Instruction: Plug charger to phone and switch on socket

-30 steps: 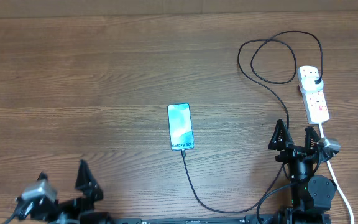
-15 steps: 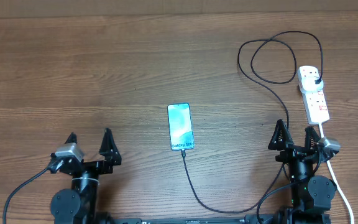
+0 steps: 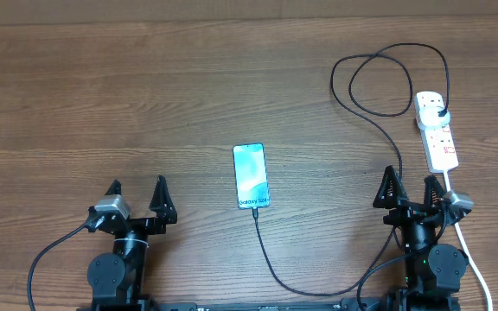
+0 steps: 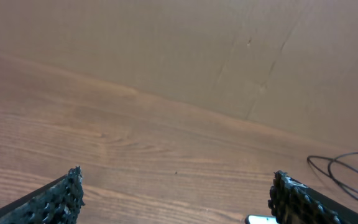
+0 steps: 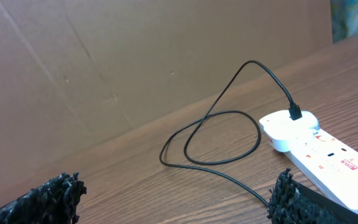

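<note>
Seems past the plugging step: finds the phone flat at mid-table, screen lit, with the charger meeting its near short end, though too small to confirm full seating. Traces that black cable along the near edge, up past the right arm into loose loops, ending in a plug on the far outlet of the socket at the table's right side. Probably leaves only the switch; cannot tell on or off from the red marks. Shows the left gripper spread wide and empty, well apart from the phone; likewise the right gripper, splayed, holding nothing, near the socket's near end. Calls next for reaching the right gripper forward and pressing one fingertip squarely on the switch by the occupied outlet, clear of the cable.
</note>
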Robot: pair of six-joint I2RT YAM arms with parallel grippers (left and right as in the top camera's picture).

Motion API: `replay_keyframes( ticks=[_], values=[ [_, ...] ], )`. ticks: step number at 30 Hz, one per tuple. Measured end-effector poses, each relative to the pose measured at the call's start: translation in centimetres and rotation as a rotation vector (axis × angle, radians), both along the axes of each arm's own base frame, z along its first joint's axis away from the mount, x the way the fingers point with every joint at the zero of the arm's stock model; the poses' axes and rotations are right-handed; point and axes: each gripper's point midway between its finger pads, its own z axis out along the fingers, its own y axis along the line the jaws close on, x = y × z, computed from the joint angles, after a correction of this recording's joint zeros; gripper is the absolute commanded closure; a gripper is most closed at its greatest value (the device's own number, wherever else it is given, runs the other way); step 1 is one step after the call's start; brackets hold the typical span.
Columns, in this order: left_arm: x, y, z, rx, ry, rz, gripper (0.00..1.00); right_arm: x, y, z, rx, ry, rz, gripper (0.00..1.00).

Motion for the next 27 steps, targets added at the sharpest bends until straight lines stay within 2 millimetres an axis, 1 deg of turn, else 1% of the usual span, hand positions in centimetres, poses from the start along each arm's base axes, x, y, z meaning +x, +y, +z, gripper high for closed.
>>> replay_keyframes(
  ticks=[2, 4, 5, 12, 27],
  values=[
    [0.0, 0.0, -0.2, 0.016, 0.008, -0.001, 0.00, 0.0, 0.0, 0.0, 0.000, 0.000, 0.000, 0.00],
    [-0.1, 0.0, -1.1, 0.037, 0.045, -0.002, 0.00, 0.0, 0.0, 0.0, 0.000, 0.000, 0.000, 0.00],
    [-0.1, 0.0, -1.2, 0.044, 0.048, -0.001, 0.00, 0.0, 0.0, 0.0, 0.000, 0.001, 0.000, 0.00],
    [-0.1, 0.0, -1.2, 0.120, 0.046, -0.004, 0.00, 0.0, 0.0, 0.0, 0.000, 0.000, 0.000, 0.00],
    [-0.1, 0.0, -1.2, 0.152, 0.045, -0.008, 0.00, 0.0, 0.0, 0.0, 0.000, 0.000, 0.000, 0.00]
  ],
)
